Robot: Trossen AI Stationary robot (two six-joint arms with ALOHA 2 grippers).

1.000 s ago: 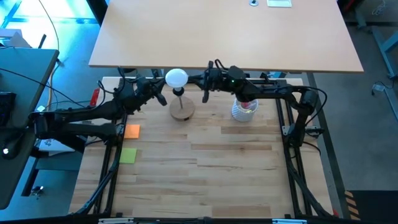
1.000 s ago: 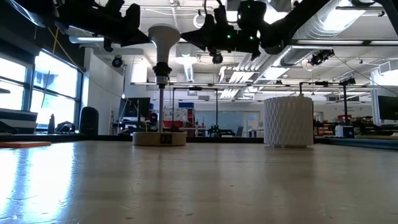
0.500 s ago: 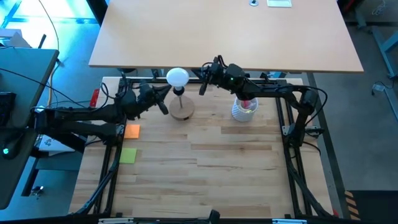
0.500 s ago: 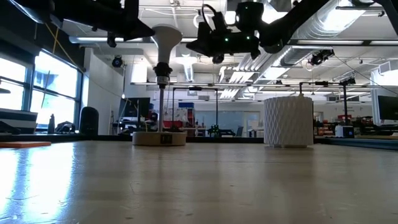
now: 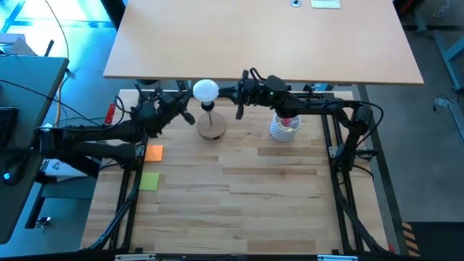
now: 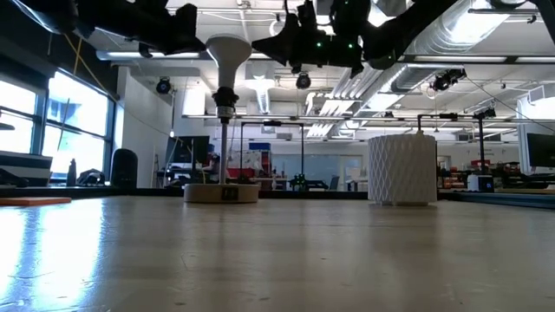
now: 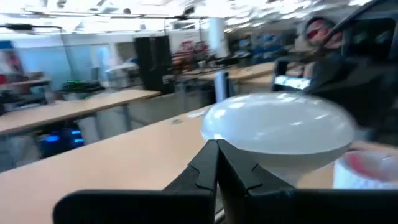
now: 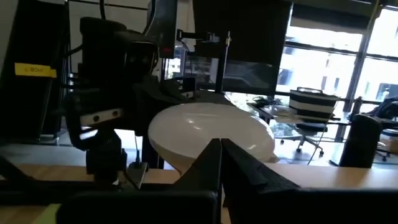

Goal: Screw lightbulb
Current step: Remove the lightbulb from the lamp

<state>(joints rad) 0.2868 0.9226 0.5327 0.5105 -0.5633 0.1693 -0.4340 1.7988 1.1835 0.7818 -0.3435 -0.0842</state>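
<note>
The white lightbulb [image 5: 206, 90] stands upright with its neck in the black-topped post of the round wooden base [image 5: 212, 130], near the table's far edge. It also shows in the low view [image 6: 228, 50]. My left gripper [image 5: 188, 114] is shut and empty, just left of the bulb at globe height. My right gripper [image 5: 239, 107] is shut and empty, just right of it. Each wrist view shows its own shut fingertips [image 7: 215, 152] [image 8: 219, 149] before the globe [image 7: 280, 134] [image 8: 211, 134]. In the high view both meet its edges.
A white perforated cup [image 5: 284, 128] with pink items stands right of the base, under the right arm. An orange pad [image 5: 154, 152] and a green pad [image 5: 149, 181] lie at the left. A raised wooden board [image 5: 261, 43] lies beyond the far edge.
My left gripper stayed beside the bulb and turned a little. My right gripper shifted toward the far edge and back, and now stands a little higher in the low view. The bulb has stayed on its post.
</note>
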